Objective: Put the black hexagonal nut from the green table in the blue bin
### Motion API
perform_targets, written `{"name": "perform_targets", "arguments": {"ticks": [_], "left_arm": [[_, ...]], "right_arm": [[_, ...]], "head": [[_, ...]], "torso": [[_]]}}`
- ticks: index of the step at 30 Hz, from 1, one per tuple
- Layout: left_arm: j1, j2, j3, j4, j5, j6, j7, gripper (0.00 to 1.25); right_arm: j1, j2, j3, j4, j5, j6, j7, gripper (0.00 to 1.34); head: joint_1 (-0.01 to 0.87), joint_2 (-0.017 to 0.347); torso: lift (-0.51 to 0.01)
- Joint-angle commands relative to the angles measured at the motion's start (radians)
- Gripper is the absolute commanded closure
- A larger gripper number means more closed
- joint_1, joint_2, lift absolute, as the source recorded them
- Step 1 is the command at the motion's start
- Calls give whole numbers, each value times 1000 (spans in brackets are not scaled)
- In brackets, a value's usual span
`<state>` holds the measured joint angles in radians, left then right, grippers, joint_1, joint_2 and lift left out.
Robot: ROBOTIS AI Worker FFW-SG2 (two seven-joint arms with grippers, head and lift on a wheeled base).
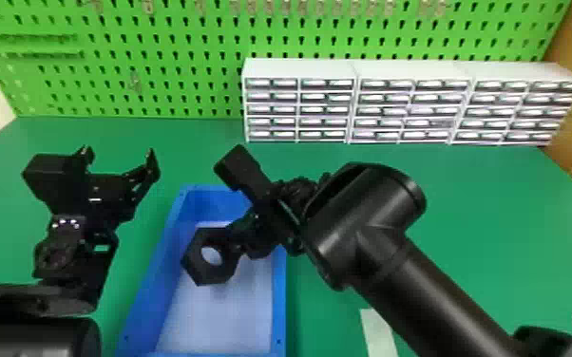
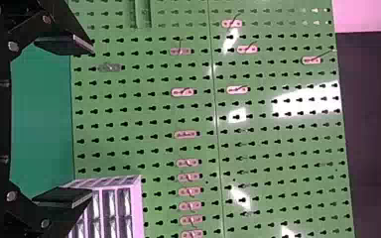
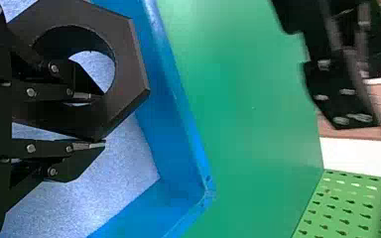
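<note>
The nut is black, the bin blue, the table green, the pegboard green with dark dots.

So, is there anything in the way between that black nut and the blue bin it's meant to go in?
Nothing visible is in the way. The right gripper holds the nut over the open bin, with its pale bottom beneath. The left gripper is off to the bin's left.

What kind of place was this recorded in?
Probably a workshop or parts-assembly bench: a green pegboard stands behind the green table, white small-parts drawer cabinets line its back, and a blue bin sits in front.
</note>
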<state>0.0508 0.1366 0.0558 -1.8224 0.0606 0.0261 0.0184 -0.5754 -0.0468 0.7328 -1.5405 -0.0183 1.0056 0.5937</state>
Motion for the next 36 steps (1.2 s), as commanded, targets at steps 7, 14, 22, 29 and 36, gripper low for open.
{"name": "perform_targets", "arguments": {"ticks": [7, 14, 22, 29, 36], "left_arm": [[-12, 1, -5, 2, -2, 2, 0, 248], [-8, 1, -13, 2, -4, 2, 0, 248], [-9, 1, -13, 2, -2, 2, 0, 248], [-8, 1, -14, 2, -2, 2, 0, 248], [-8, 1, -14, 2, -1, 2, 0, 248]], "right_arm": [[-14, -18, 85, 62, 9, -32, -8, 1067], [-14, -22, 76, 77, 11, -33, -11, 1067], [-23, -25, 79, 77, 18, -35, -11, 1064], [-26, -30, 94, 85, 26, -35, -11, 1062], [-34, -36, 108, 89, 31, -35, -11, 980]], "head": [[686, 52], [686, 52], [686, 52], [686, 52], [686, 52]], "torso": [[-97], [-97], [-97], [-97], [-97]]}}
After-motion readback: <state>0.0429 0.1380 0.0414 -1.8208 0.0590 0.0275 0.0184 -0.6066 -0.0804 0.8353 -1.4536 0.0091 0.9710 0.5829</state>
